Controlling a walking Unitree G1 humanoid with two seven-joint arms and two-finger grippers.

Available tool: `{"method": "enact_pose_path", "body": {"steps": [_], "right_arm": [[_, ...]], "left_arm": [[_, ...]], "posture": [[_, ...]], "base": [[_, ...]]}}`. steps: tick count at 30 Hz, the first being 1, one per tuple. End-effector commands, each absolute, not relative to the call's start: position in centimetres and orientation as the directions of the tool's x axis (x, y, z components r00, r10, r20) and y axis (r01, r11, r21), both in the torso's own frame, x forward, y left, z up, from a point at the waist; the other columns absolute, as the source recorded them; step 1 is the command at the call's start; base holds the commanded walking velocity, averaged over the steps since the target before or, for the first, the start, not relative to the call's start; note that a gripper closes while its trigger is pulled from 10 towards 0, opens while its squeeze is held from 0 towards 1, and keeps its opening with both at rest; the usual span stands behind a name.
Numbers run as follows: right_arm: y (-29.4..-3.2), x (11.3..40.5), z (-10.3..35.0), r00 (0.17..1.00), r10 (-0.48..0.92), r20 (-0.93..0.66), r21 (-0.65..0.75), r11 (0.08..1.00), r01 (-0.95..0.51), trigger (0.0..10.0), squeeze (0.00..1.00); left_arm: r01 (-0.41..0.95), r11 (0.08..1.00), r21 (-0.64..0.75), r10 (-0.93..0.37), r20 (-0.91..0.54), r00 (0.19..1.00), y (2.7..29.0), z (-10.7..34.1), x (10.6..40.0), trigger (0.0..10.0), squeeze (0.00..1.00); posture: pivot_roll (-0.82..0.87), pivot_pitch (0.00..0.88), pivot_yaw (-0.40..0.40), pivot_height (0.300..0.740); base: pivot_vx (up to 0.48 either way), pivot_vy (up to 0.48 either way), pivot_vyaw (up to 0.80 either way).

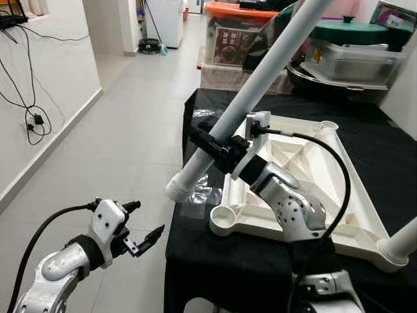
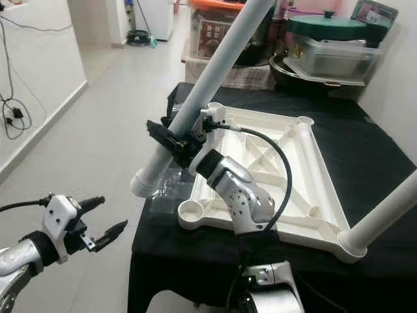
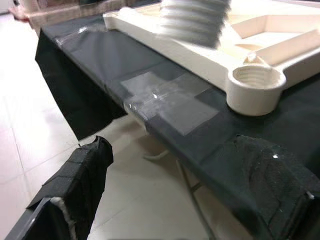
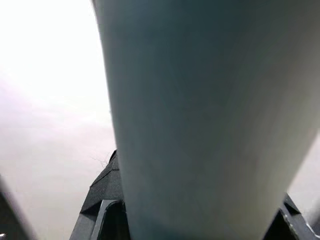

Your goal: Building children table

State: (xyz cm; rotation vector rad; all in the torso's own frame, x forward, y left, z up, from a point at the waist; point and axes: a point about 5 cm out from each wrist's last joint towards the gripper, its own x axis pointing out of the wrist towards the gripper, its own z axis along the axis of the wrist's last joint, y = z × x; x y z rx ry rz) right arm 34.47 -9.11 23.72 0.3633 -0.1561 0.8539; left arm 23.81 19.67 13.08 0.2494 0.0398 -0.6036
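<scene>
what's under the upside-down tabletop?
The tabletop lies on a black cloth covering a table; clear tape patches the cloth near one corner socket. The surface beneath the cloth is hidden.

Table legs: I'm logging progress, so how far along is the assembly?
Done: one leg stands in the upside-down tabletop's near-right corner socket. In hand: the right claw grips a second leg, tilted, its threaded end near the near-left socket. The left claw hovers open over the floor. Left: the near-left socket is empty; far corners look unfilled.
</scene>
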Motion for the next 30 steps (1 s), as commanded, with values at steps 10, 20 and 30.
{"method": "enact_pose_path", "body": {"steps": [10, 20, 30], "right_arm": [[-12.8, 34.4, 23.2, 0.561, 0.812, 0.164, -0.010, 0.570, -0.822, 0.0, 0.00], [-13.5, 34.1, 20.6, 0.402, 0.915, -0.027, -0.106, 0.397, -0.912, 0.0, 0.00], [-14.1, 34.4, 19.1, 0.400, 0.911, -0.096, -0.105, 0.390, -0.915, 0.0, 0.00]], "left_arm": [[0.518, 0.844, 0.140, -0.505, -0.118, 0.855, 19.5, 12.1, 21.8, 10.0, 0.00], [0.507, 0.854, 0.120, -0.496, -0.112, 0.861, 19.2, 12.2, 21.0, 10.0, 0.00], [0.495, 0.864, 0.090, -0.485, -0.113, 0.867, 19.0, 12.0, 20.5, 10.0, 0.00]], "posture": [[0.07, 0.000, -0.100, 0.740], [0.09, 0.000, -0.119, 0.740], [0.10, 0.000, -0.128, 0.740]], "base": [[0.000, 0.000, 0.00], [0.000, 0.000, 0.00], [0.000, 0.000, 0.00]]}}
